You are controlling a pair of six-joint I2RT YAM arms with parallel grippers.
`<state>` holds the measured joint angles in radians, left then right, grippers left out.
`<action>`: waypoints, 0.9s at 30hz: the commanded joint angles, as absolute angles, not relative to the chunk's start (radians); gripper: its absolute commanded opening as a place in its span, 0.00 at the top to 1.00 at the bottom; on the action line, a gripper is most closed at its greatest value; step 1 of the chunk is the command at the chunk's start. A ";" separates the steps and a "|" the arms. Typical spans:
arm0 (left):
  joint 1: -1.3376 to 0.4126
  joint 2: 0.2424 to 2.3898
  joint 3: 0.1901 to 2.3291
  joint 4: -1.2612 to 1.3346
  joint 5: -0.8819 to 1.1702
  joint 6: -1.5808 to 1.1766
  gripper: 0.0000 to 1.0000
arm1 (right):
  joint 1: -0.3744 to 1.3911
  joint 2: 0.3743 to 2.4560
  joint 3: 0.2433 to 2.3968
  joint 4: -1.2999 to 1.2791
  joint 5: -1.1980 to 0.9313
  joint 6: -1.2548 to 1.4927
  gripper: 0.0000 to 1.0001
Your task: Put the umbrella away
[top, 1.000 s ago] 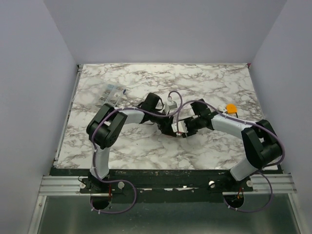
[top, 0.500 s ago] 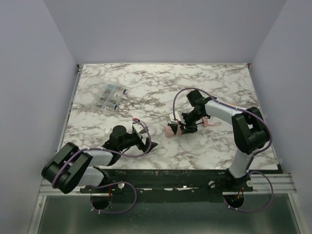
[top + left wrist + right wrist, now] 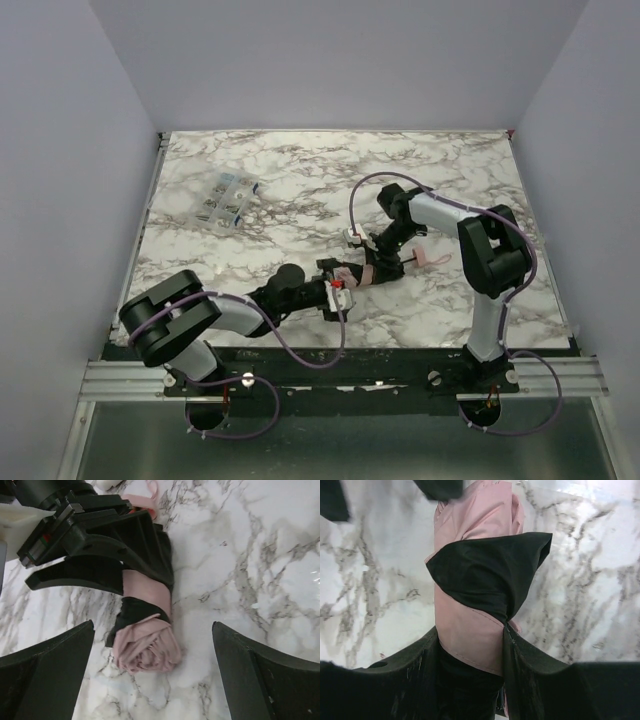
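Our left gripper (image 3: 338,288), jaws now wide, has swung back to the umbrella (image 3: 147,647) our right gripper (image 3: 379,260) clamps, likely to fasten its band (image 3: 136,611).

No legible text or markings

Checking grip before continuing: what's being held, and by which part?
The right gripper clamps the umbrella by its folded canopy, beside the black band; the left gripper is open, empty.

Low and outstretched, the black left gripper (image 3: 153,624) holds its jaws wide apart, while the black right gripper (image 3: 470,630), arm folded inward, clamps the pale pink folded umbrella (image 3: 149,652).
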<state>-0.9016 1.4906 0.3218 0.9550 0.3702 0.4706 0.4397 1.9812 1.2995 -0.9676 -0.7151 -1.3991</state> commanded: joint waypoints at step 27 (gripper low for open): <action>-0.925 1.855 0.738 0.239 0.406 0.591 0.94 | 0.434 2.074 1.215 -1.120 -0.692 -1.369 0.62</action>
<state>-0.9516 1.7695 0.7399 0.4751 0.3264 0.6086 0.4286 2.0006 1.2915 -1.0775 -0.7723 -1.3769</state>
